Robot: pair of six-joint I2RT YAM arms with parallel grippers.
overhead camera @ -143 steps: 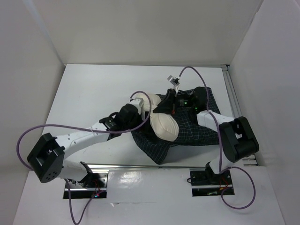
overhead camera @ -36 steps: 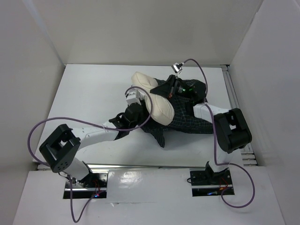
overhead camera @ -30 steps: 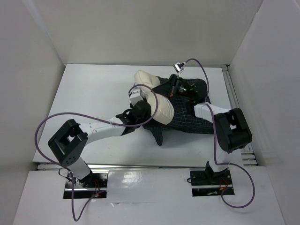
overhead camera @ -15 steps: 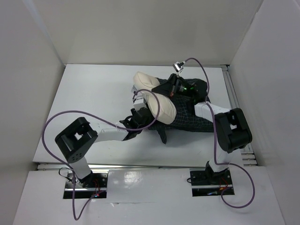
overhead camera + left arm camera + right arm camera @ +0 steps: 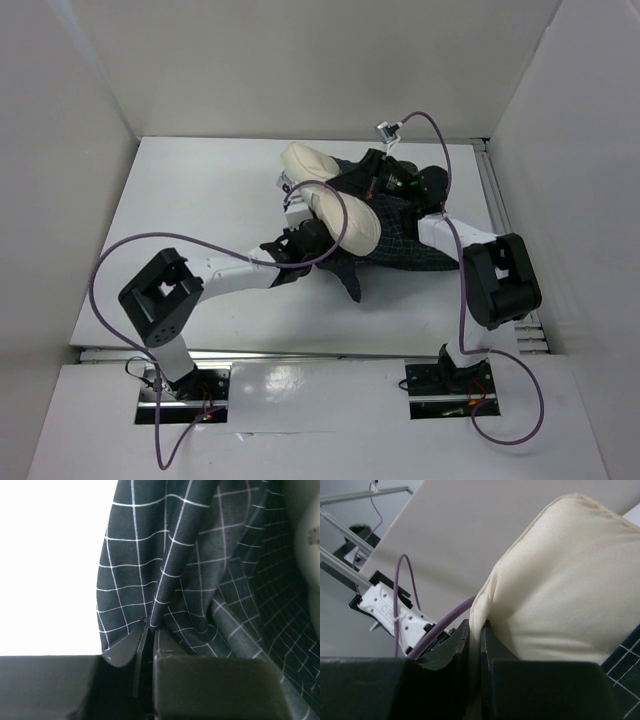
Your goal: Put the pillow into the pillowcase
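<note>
The cream pillow (image 5: 330, 198) lies tilted across the open left end of the dark checked pillowcase (image 5: 405, 240), its far-left end sticking out over the white table. My right gripper (image 5: 355, 186) reaches in from the right and is shut on the pillow's seam (image 5: 479, 611); the pillow (image 5: 565, 575) fills the right part of that wrist view. My left gripper (image 5: 316, 234) sits at the near-left edge of the pillowcase. In the left wrist view the left gripper (image 5: 150, 626) is shut on an upright fold of the pillowcase (image 5: 190, 570).
White walls enclose the table (image 5: 190, 210) on three sides. A metal rail (image 5: 492, 195) runs along the right edge. Purple cables (image 5: 215, 262) loop over both arms, one passing close by the right jaws (image 5: 445, 625). The left arm's elbow (image 5: 158, 298) stands near the front edge.
My left gripper shifted along the pillowcase edge and shut on a fold of it. The right gripper carried the pillow end slightly farther back, and the pillowcase bunched up to the right.
</note>
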